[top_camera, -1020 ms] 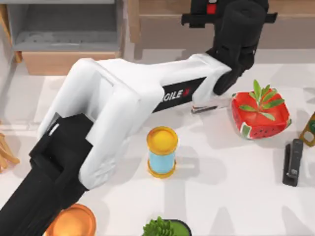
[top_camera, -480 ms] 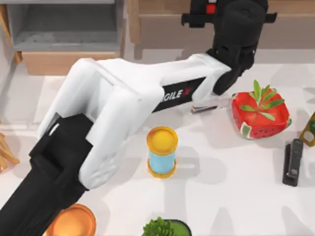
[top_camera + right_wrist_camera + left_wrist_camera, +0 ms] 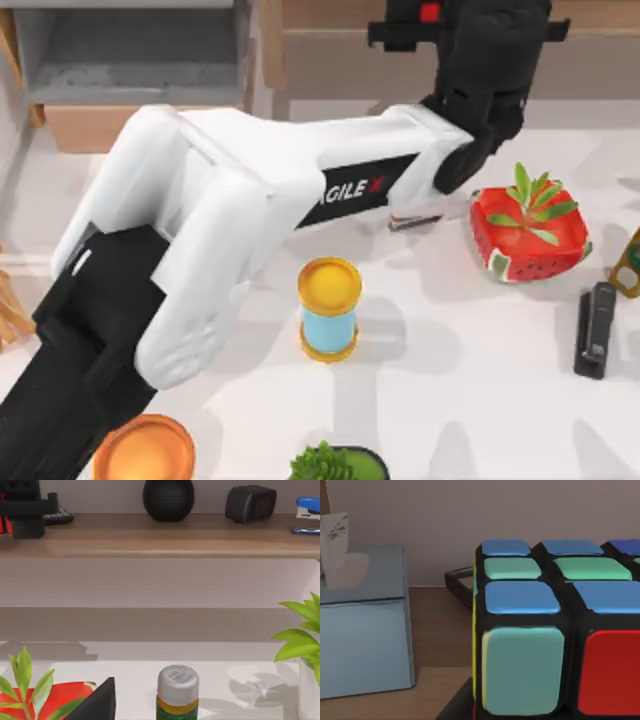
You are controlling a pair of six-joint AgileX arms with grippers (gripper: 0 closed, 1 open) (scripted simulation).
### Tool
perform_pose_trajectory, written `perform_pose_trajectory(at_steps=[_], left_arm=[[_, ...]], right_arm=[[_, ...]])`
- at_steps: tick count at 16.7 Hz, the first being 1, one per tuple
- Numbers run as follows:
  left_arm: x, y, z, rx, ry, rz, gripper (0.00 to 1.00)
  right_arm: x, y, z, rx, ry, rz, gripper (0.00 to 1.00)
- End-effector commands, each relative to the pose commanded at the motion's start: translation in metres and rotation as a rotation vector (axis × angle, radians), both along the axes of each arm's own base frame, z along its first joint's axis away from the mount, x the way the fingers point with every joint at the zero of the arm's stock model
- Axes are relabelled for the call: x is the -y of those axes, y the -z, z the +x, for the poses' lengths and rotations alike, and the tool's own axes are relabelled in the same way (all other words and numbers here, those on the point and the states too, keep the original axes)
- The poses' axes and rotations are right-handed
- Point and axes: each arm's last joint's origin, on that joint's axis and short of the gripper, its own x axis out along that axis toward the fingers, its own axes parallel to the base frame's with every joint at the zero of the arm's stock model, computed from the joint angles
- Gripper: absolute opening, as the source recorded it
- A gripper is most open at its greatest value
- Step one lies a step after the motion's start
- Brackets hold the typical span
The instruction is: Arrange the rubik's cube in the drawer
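The rubik's cube (image 3: 555, 630) sits very close in the left wrist view, with blue, green, teal and red squares in a black grid, held in the left gripper. A pale blue tissue box (image 3: 362, 625) stands beside it on the wooden shelf, apart from it, and a dark flat object lies just behind the cube.

In the top view the left arm (image 3: 230, 230) stretches from the lower left across the counter (image 3: 450, 380) to the shelf at the upper right; its gripper is closed on the cube.

The drawer (image 3: 130, 60) is pulled out at the upper left, grey inside, with a tan front panel, well apart from the cube.

On the counter stand a watermelon-patterned plant pot (image 3: 528, 232), a yellow-capped hourglass (image 3: 329, 308), a black stapler (image 3: 596, 328) and an orange bowl (image 3: 145, 450).
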Motion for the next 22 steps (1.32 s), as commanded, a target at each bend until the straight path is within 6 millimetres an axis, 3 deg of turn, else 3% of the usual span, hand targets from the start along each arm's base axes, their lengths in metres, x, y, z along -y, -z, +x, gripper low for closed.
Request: perform_pose_trajectory(at_steps=[4,6,9,11,13,15,17,20,22], left_arm=[[-0.002,0.001,0.003,-0.001,-0.005,0.002,0.0],[0.005,-0.009,-0.004,0.005,0.019,0.0,0.0],[0.028,-0.05,-0.035,0.017,0.116,0.004,0.0],[0.038,-0.089,-0.058,0.023,0.188,0.017,0.0],[0.036,-0.133,-0.074,0.029,0.24,0.039,0.0],[0.015,-0.181,-0.078,0.031,0.257,0.068,0.0],[-0.023,-0.227,-0.071,0.025,0.235,0.106,0.0],[-0.104,-0.285,-0.055,-0.01,0.151,0.178,0.0],[-0.166,-0.313,-0.047,-0.058,0.071,0.232,0.0]], right_arm=[[0.0,0.0,0.0,0.0,0.0,0.0,1.0],[0.0,0.0,0.0,0.0,0.0,0.0,1.0],[0.0,0.0,0.0,0.0,0.0,0.0,1.0],[0.0,0.0,0.0,0.0,0.0,0.0,1.0],[0.0,0.0,0.0,0.0,0.0,0.0,1.0],[0.0,0.0,0.0,0.0,0.0,0.0,1.0],[0.0,0.0,0.0,0.0,0.0,0.0,1.0],[0.0,0.0,0.0,0.0,0.0,0.0,1.0],[0.0,0.0,0.0,0.0,0.0,0.0,1.0]])
